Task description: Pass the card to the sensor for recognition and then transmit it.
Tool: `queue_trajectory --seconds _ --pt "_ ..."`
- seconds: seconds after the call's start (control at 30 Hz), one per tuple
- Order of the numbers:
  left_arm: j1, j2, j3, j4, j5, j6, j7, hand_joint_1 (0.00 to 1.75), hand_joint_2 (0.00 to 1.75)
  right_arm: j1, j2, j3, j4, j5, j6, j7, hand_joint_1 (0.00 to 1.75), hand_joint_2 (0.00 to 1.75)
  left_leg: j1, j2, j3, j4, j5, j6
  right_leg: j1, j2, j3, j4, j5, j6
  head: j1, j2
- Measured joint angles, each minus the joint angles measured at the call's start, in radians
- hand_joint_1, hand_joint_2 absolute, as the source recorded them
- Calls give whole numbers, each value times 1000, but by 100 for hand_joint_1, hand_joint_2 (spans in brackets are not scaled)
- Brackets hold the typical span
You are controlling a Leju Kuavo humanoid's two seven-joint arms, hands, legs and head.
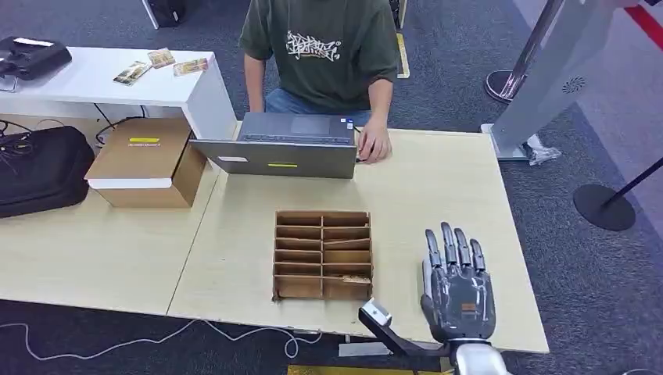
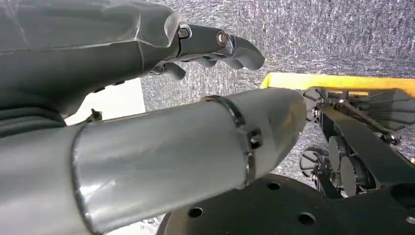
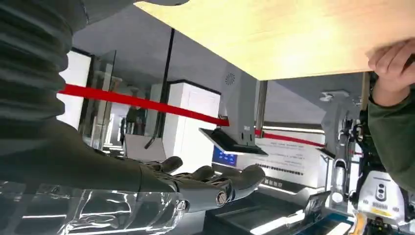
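Observation:
A brown wooden rack [image 1: 322,254] with several slots stands on the light wooden table [image 1: 438,195]. A card [image 1: 356,279] lies in its near right slot. My right hand [image 1: 457,283] hovers flat over the table's near right part, to the right of the rack, with its fingers straight, spread and empty. In the right wrist view that hand [image 3: 205,185] reaches out with nothing in it. My left hand [image 2: 215,44] hangs over grey carpet, its fingers loose and empty. A small light block on a dark bracket [image 1: 377,314] is the camera mounted on my right wrist.
A person [image 1: 320,47] sits behind an open laptop [image 1: 285,144], one hand [image 1: 375,144] on the table. A cardboard box [image 1: 145,160] and a black bag [image 1: 39,168] are at the left. Loose cards [image 1: 160,62] lie on a white desk. A grey kiosk [image 1: 551,74] stands at the right.

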Motion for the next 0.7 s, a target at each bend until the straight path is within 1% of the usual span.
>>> queue_trajectory --seconds 0.17,0.33,0.5,0.7 --pt "0 -3 7 1 0 4 13 0 0 18 11 17 -1 0 1 0 0 175 0 0 0 0 0 0 0 0 0 0 0 0 0 0" --pt "-1 -5 18 3 -1 5 13 0 0 40 44 44 5 0 -2 -3 0 175 0 0 0 0 0 0 0 0 0 0 0 0 0 0" --pt "-3 -5 18 3 0 7 28 0 0 59 102 49 31 0 4 -43 0 175 0 0 0 0 0 0 0 0 0 0 0 0 0 0" --pt "-5 -6 23 3 0 11 30 0 0 60 163 48 75 0 -3 -95 0 175 0 0 0 0 0 0 0 0 0 0 0 0 0 0"
